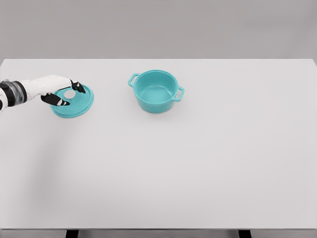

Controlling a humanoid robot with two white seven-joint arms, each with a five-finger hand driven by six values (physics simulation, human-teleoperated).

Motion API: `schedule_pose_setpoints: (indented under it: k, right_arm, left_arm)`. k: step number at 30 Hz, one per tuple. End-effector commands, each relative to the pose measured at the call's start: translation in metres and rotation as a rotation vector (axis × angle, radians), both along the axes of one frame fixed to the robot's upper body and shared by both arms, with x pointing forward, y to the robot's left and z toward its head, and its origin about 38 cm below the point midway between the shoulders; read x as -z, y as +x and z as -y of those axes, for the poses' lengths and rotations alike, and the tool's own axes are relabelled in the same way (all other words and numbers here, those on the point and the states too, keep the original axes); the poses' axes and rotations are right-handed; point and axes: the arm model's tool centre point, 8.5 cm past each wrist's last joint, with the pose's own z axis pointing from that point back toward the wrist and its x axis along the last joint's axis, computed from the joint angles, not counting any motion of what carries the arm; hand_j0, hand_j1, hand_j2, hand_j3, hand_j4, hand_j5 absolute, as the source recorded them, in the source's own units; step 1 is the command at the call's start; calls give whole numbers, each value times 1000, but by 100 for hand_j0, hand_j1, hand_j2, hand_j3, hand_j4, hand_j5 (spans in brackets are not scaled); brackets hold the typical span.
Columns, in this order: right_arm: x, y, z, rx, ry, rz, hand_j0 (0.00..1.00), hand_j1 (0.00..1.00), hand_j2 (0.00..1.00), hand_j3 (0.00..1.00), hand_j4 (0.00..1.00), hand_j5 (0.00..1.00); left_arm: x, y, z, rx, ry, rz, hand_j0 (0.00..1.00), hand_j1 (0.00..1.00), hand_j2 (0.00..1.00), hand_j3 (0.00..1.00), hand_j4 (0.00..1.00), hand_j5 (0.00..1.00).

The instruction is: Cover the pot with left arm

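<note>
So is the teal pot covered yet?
No, uncovered: the teal two-handled pot shows its bare interior; the round teal lid lies on the table, apart.

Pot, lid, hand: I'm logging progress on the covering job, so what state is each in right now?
pot: upright, uncovered, empty.
lid: flat on the table, left of the pot, apart from it.
left hand: over the lid, fingers around its knob; grip not certain.

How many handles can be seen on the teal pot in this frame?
2. One handle is on the pot rim's upper left, toward the lid; the other handle is on its right side. None seems hidden.
</note>
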Motion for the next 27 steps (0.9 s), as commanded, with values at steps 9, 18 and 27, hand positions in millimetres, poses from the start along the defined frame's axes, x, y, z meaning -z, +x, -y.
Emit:
schedule_pose_setpoints:
  k: [9,18,27]
  right_arm:
    - [0,0,0,0,0,0,100,100,100,100,100,100]
    - [0,0,0,0,0,0,100,100,100,100,100,100]
    - [0,0,0,0,0,0,100,100,100,100,100,100]
  left_arm:
    - [4,1,-1,-12,-15,-12,61,61,61,61,61,61]
    - [5,0,-2,-15,-15,-15,51,51,51,51,51,51]
    - [-2,2,1,-6,-20,2,48,48,48,48,48,48]
